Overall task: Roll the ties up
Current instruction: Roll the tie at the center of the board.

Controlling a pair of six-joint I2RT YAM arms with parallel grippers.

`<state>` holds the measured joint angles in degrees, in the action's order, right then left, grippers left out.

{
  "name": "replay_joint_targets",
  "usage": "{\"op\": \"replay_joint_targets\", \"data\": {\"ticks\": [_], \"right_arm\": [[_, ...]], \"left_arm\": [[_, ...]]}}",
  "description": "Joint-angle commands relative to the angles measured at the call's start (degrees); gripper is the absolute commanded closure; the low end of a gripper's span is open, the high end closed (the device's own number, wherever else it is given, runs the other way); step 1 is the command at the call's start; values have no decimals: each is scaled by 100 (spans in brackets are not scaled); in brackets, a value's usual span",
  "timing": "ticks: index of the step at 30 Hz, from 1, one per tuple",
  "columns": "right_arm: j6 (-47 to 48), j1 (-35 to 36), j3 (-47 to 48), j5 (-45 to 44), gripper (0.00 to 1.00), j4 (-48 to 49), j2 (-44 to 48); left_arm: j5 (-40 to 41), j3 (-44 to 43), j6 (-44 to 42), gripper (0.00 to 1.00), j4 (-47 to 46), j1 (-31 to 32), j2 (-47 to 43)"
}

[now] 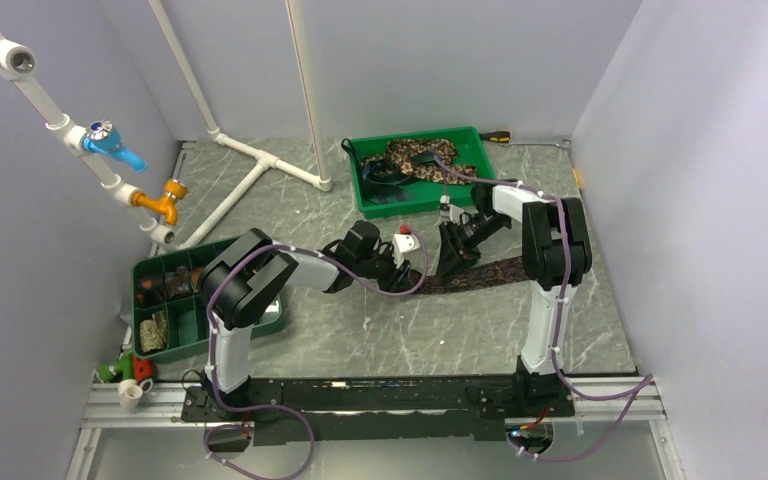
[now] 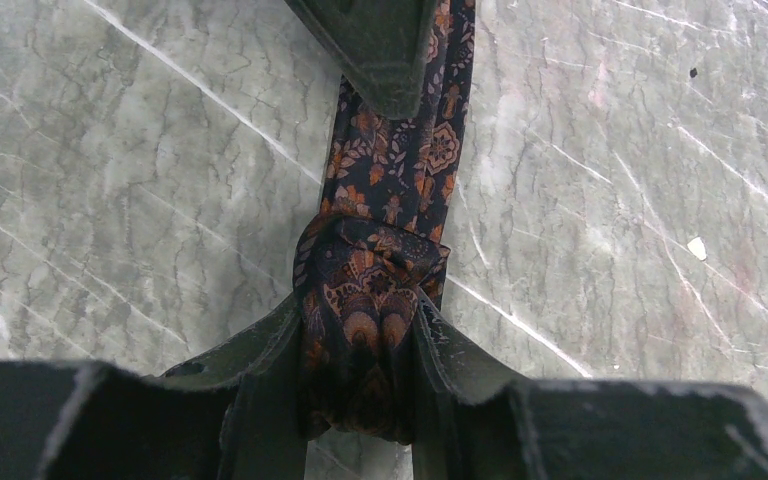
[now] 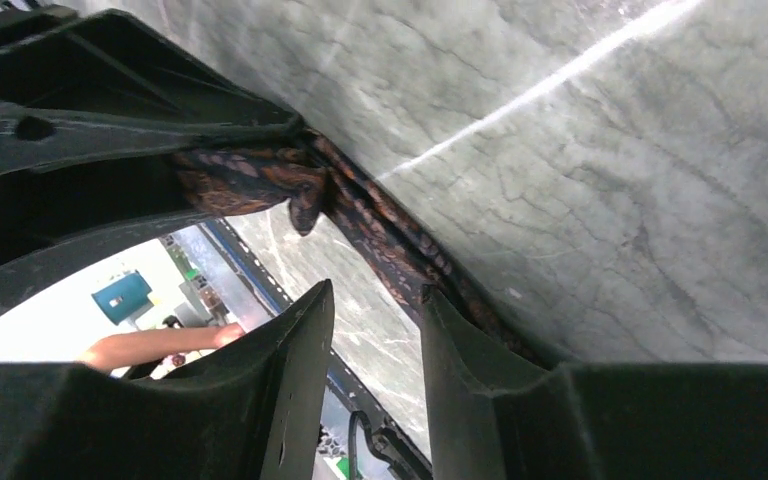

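Left hand (image 2: pixel 360 320) is clamping down on the roll (image 2: pixel 365 285) at one end of the tie (image 2: pixel 415 150). Its jaws are partly closed, and the bunched fabric is filling the gap between both fingers and bulging out past their tips. From the roll the tie is running straight away from this hand, flat on the grey marbled table (image 2: pixel 110 200). In the top view its long axis is lying left to right across the table, with the loose end pointing right, toward the right arm (image 1: pixel 545 300). The fabric is showing dark, near black, with a fine orange-brown pattern of flowers and medallions. Right hand (image 3: pixel 375 300) is hovering just beyond the roll, over the flat strip, with its jaws standing partly apart and nothing between them. The strip is passing under one fingertip, and I cannot tell whether the two are touching. Farther back, more ties (image 1: pixel 415 155), mottled tan and brown, are lying heaped in the green tray (image 1: pixel 415 208).
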<state>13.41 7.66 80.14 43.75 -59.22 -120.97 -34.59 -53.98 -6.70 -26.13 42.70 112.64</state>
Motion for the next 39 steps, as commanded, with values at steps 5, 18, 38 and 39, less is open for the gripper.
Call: {"op": "replay_joint_targets", "data": {"ticks": [5, 18, 38, 39], "right_arm": [[-313, 256, 117, 715, 60, 161, 73], [-491, 736, 135, 497, 60, 585, -343], [-517, 891, -253, -1477, 100, 981, -577], [-511, 887, -234, -1490, 100, 968, -617]], "left_arm": [[479, 291, -159, 99, 904, -85, 348], [355, 296, -101, 98, 877, -86, 407], [-570, 1147, -1244, 32, -749, -512, -435], [-598, 1110, -1169, 33, -898, -496, -335]]}}
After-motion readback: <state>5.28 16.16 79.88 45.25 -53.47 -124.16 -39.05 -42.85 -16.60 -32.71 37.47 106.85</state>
